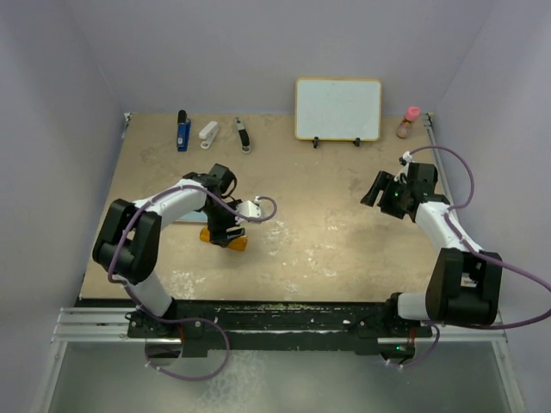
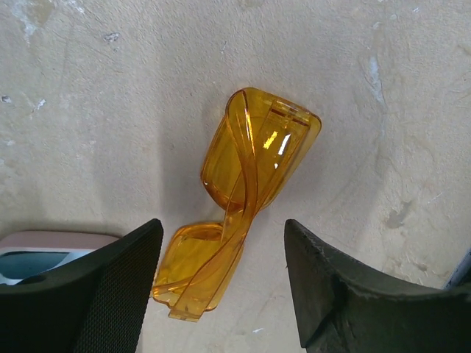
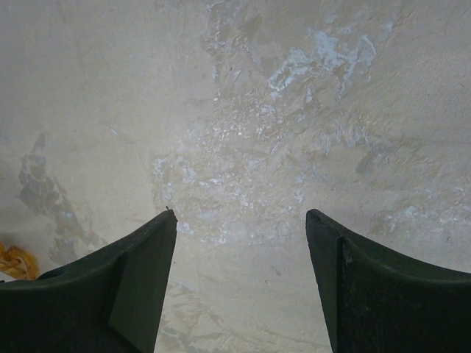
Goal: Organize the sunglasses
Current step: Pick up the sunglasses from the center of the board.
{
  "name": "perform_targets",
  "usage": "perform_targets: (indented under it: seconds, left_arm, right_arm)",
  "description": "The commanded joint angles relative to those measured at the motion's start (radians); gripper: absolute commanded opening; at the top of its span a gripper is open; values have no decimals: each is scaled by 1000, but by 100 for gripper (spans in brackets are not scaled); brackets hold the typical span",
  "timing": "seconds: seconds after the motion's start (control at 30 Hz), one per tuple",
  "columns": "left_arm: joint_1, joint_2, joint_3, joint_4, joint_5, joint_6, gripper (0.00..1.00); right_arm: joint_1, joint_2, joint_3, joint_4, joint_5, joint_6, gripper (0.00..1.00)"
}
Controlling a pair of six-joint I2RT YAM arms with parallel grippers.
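Sunglasses (image 2: 254,165) lie folded on the counter (image 2: 110,110), just beside the pink case (image 2: 55,241). They look like light, stiff, slick plastic with lenses that could scratch, so gripping across the narrow width of the folded frame seems the safest hold. The left jaws hang wide open above them, straddling the frame and gripping nothing. The right jaws, well apart over the counter, stand equally wide and empty.
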Motion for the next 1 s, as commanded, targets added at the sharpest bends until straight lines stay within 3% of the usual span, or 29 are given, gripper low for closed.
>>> perform_targets:
  seconds: [0.0, 0.13, 0.27, 0.37, 0.5, 0.77, 0.97]
  left_arm:
    - [3, 14, 39, 18, 9, 9, 70]
    - [3, 39, 47, 19, 1, 14, 60]
    - [3, 59, 54, 17, 4, 9, 25]
    - [3, 64, 55, 10, 6, 12, 12]
    - [3, 65, 66, -23, 29, 17, 5]
    - [-25, 4, 171, -107, 108, -39, 4]
    - [-100, -11, 223, -6, -18, -182, 4]
  right_arm:
    - [5, 9, 18, 24, -3, -25, 75]
    - [5, 21, 20, 51, -3, -26, 75]
    - [5, 31, 21, 53, 0, -28, 75]
    - [5, 36, 22, 53, 2, -30, 75]
    - [5, 39, 25, 53, 4, -30, 74]
    - [4, 39, 28, 56, 0, -25, 74]
    - [5, 35, 28, 51, 4, -27, 74]
